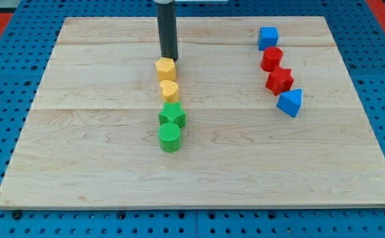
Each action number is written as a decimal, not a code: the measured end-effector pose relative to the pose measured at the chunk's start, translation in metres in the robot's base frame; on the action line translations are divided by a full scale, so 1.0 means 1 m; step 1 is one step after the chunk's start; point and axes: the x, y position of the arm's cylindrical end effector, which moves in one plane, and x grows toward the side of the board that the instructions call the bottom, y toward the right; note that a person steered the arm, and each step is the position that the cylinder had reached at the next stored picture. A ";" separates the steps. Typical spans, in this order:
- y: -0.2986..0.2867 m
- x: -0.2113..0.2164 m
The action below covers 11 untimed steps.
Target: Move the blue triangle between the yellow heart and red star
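No claw is present: the arm ends in a plain dark rod with nothing to open or close. My tip [170,59] is just behind the yellow hexagonal block [166,69], at the top of a centre column on the wooden counter [80,165]. Below it sit the yellow heart [169,90], a green star [172,116] and a green cylinder [170,137]. Well apart, toward the view's right, another column holds a blue cube [268,37], a red cylinder [271,59], the red star [279,80] and the blue triangle [290,102], touching the star's lower right. The push seems not yet begun. Next, my tip likely must cross to the triangle's right side and sweep it leftward.
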 end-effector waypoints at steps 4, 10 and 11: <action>0.132 0.112; 0.133 0.090; 0.123 0.110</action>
